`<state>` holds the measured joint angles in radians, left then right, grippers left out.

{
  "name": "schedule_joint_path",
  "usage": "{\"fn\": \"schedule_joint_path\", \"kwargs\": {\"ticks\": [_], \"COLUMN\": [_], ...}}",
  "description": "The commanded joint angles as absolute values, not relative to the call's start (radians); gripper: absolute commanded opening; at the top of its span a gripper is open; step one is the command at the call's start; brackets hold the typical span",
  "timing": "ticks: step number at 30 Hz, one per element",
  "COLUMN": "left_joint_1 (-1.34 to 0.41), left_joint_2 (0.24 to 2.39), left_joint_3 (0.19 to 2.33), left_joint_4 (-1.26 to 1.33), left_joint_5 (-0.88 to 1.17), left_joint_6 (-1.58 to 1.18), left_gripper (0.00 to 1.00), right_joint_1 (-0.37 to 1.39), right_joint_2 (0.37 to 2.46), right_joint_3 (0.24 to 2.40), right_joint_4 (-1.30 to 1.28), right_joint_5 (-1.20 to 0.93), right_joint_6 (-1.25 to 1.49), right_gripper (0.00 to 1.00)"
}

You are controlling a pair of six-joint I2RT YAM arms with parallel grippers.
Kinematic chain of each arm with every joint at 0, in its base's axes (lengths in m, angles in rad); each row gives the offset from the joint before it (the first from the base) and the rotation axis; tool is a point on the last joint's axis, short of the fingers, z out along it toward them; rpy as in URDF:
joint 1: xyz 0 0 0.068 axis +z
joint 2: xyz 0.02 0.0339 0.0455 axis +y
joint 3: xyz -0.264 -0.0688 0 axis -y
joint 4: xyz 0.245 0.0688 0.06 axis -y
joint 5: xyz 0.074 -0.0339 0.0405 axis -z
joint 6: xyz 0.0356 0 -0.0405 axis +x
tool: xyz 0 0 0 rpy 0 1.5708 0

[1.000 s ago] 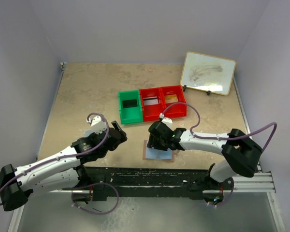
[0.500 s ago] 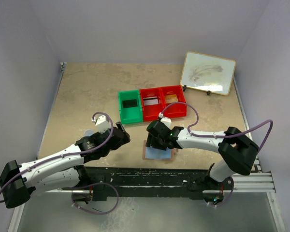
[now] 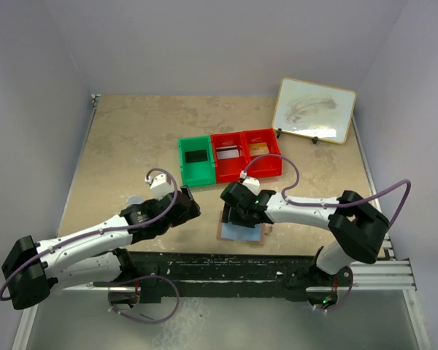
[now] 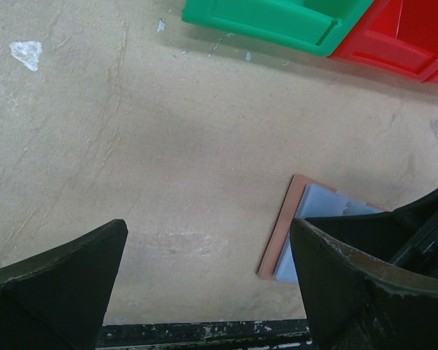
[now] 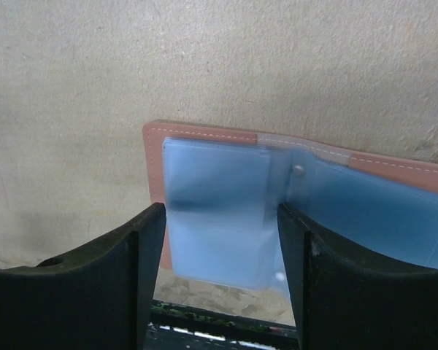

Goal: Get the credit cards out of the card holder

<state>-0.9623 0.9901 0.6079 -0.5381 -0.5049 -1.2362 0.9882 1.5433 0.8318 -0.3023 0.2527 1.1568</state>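
— What is on the left?

— The left gripper (image 4: 208,270) hangs over the bare table (image 3: 131,138), its jaws spread wide with nothing between them. It sits just left of the card holder (image 4: 286,222), apart from it.

— And behind it?

— A green bin (image 3: 182,162) with a black card (image 3: 196,156) lying flat inside.

— Where is the card holder itself?

— Near the front edge of the table, lying open with its pale blue inside facing up. The right gripper (image 5: 219,248) is low over it, jaws parted, one finger (image 5: 95,277) on each side of a blue sleeve. I cannot tell whether they touch the sleeve.

— Further right?

— Touching the green bin is a red bin (image 3: 230,175) holding a pale card (image 3: 228,153), then a second red bin (image 3: 268,168) holding a yellowish card (image 3: 258,148). A whiteboard (image 3: 314,109) stands tilted in the far right corner.
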Motion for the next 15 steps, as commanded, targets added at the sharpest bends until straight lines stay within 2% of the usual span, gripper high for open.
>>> {"fn": "schedule_joint_path", "kwargs": {"ticks": [1, 6, 15], "left_joint_1": [-0.957, -0.957, -0.957], "left_joint_2": [0.994, 1.004, 1.013], "left_joint_3": [0.646, 0.648, 0.649], "left_joint_4": [-0.499, -0.495, -0.494], "left_joint_5": [-0.502, -0.496, -0.489], "left_joint_6": [-1.223, -1.223, -1.221], "left_gripper": [0.90, 0.90, 0.89], "right_joint_1": [0.992, 0.998, 1.016], "right_joint_2": [1.573, 1.613, 1.633], "right_joint_3": [0.868, 0.900, 0.913], "right_joint_4": [-0.337, -0.366, -0.417], "right_joint_5": [0.272, 0.288, 0.324], "right_joint_6": [1.132, 1.130, 1.152], "right_gripper": [0.68, 0.71, 0.59]}}
